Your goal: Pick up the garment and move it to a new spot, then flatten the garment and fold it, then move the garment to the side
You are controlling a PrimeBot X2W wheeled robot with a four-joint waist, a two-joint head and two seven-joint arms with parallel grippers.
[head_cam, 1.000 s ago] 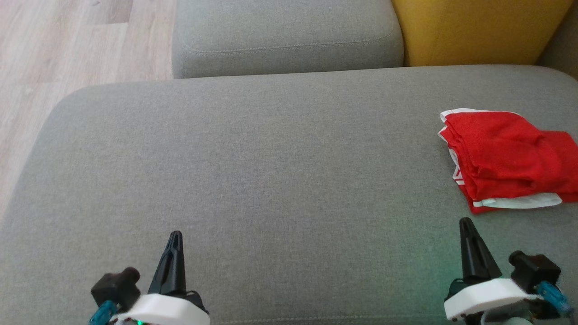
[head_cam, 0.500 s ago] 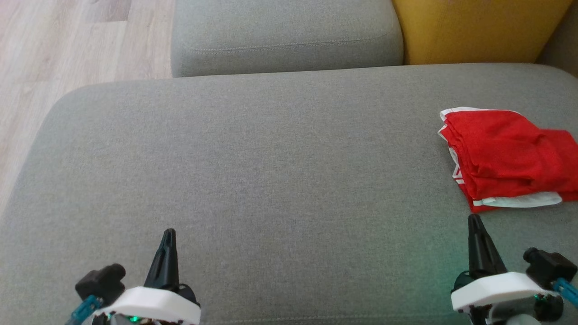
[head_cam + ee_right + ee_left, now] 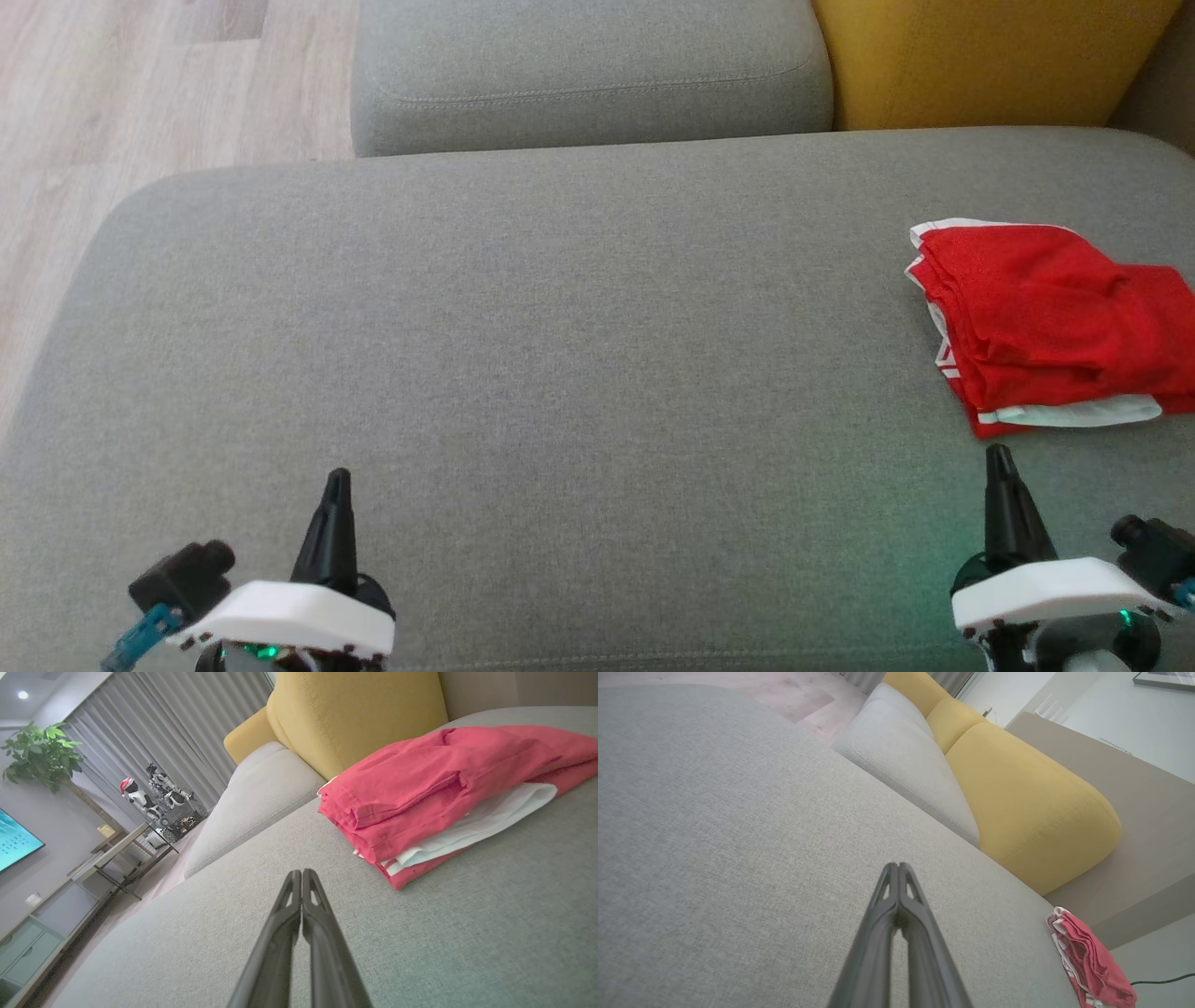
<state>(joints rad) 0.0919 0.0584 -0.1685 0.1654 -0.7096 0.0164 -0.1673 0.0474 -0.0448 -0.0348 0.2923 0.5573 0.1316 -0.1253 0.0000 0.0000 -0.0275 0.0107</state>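
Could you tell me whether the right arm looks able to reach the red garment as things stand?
Probably yes: the right gripper, shut, sits just short of the garment, with only bare grey cushion between them.

No legible text, label, brand, number or sign is recorded on any surface; the wall screen [image 3: 14,842] at far left in the right wrist view bears small marks too blurred to read.

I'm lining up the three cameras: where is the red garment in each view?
Head view: red garment at the right edge, mid-height.
Left wrist view: garment in the bottom right corner.
Right wrist view: garment at upper right.
Shared landmark: the yellow cushion beyond it.
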